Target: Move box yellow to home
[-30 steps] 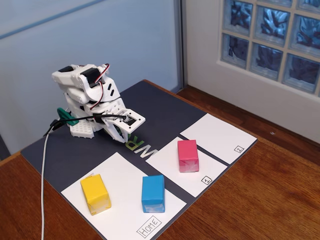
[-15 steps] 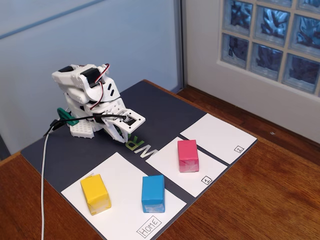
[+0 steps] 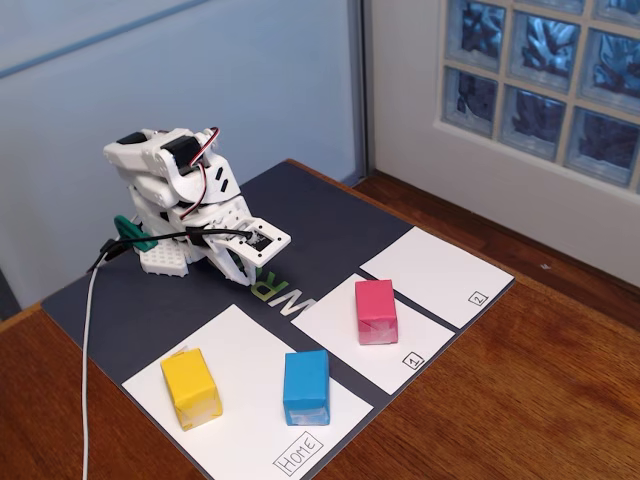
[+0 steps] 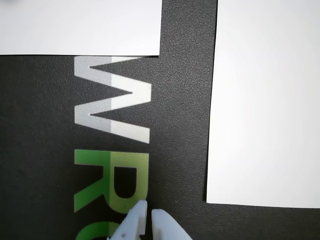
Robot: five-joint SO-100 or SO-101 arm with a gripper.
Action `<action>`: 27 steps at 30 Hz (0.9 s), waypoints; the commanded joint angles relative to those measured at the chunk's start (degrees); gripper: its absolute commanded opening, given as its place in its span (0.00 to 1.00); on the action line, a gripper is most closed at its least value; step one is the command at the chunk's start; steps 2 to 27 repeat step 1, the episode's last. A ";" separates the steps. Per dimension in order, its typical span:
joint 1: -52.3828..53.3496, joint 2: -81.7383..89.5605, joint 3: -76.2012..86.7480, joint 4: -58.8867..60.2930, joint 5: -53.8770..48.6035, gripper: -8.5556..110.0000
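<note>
Resting folded, gripper (image 4: 148, 216) has its jaws closed on nothing | yellow box (image 3: 191, 387) sits on the Home sheet (image 3: 250, 395), at 9 o'clock of the blue box (image 3: 306, 386) | looks light, stiff — pinch your fingers across its flat sides, mid-height.

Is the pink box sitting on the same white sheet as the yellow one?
No. The pink box sits on the sheet marked 1, while the yellow box shares the Home sheet.

Tool (image 4: 148, 214) at bottom edge, white fingertips nearly together, thin gap. Below: dark mat (image 4: 185, 100) with grey and green lettering (image 4: 112, 150). White sheet (image 4: 265, 100) right, another (image 4: 80, 25) top left.
</note>
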 commanded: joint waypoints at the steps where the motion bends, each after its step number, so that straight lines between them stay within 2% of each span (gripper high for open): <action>1: 0.44 2.99 0.44 3.34 0.44 0.07; 27: 0.44 2.99 0.44 3.34 0.44 0.07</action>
